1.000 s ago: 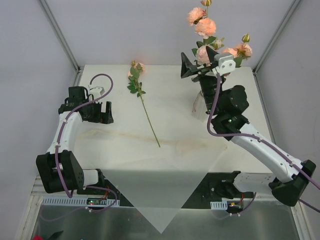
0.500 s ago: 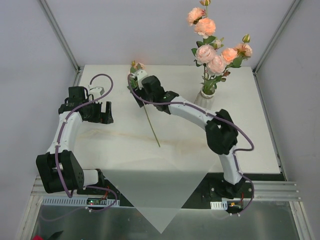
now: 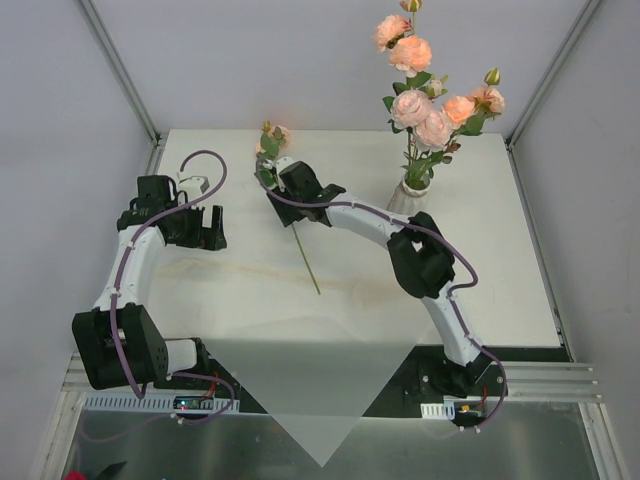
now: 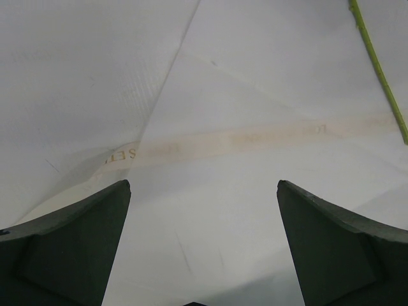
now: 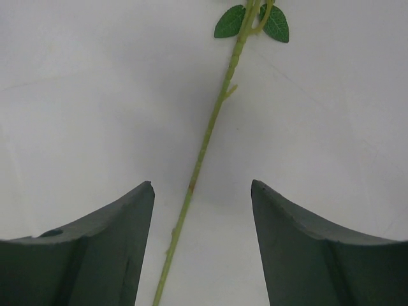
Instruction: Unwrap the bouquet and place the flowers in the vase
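One white counter carries everything, and a sheet of white wrapping paper lies flat over it, with one corner hanging past the near edge. The right arm reaches far across toward the back. There the right claw hangs over a single flower that lies on the paper. Its two jaws stand apart, one on each side of the green stem, and neither touches it. The left arm is bent at the left side, and the left claw is spread wide above bare paper, holding nothing. At the back right, several peach-pink flowers stand in the small off-white vase. Two small leaves sit on the lying stem just ahead of the right claw.
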Motion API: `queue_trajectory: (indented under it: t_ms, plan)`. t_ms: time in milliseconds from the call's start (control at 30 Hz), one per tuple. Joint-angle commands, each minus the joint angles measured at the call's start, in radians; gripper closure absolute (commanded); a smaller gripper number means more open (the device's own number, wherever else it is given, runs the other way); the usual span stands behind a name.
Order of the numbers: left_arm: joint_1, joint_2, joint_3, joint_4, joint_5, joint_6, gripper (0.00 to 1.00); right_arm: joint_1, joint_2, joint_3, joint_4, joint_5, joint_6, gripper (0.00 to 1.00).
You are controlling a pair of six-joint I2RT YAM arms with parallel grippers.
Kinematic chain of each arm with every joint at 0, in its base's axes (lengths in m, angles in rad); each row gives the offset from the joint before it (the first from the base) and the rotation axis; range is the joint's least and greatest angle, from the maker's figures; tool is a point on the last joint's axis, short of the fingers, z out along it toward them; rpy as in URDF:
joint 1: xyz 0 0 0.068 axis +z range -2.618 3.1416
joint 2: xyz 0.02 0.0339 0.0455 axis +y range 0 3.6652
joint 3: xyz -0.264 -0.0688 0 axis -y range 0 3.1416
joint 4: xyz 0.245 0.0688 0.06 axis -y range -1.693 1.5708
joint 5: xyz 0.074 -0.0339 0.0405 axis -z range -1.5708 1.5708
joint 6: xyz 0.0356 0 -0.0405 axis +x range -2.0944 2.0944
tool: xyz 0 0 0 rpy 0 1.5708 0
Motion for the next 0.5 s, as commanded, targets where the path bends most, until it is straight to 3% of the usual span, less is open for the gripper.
queue_trajectory:
  t_ms: [0,100,467]
  plan:
    - [0.008,-0.03,-0.018,0.005,-0.001,0.027,0.01,0.003,0.045,0.056,-0.001,-0.016,0.031,0.37]
    - [0.008,-0.033,-0.024,0.005,-0.003,0.027,0.01,0.008,0.083,0.111,-0.058,-0.001,0.052,0.44]
    - [0.008,-0.059,-0.028,0.007,-0.001,0.035,0.01,0.011,0.149,0.174,-0.141,0.036,0.087,0.46]
